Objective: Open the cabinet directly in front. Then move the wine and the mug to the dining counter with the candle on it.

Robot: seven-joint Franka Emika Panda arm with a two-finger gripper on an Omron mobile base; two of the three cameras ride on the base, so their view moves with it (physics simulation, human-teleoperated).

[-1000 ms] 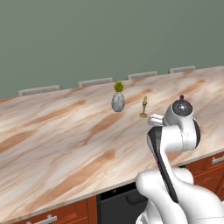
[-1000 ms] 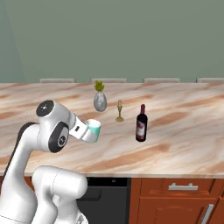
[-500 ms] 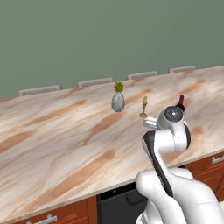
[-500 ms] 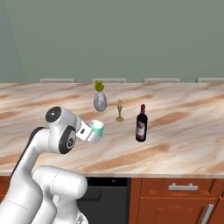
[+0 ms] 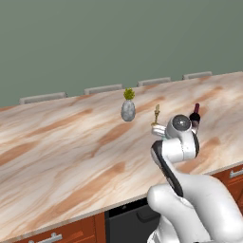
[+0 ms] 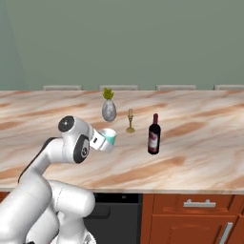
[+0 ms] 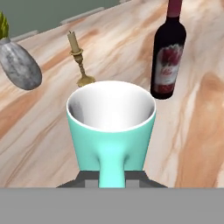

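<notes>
Hand view: mug sits clamped by its handle in my gripper, above the bench. Wine and candle stand just beyond the gripper. Step: mug delivery. Next I judge: lower, then release.

Vase, candle and wine bottle in a row on the counter, mug in front of the candle, chairs behind.
</notes>
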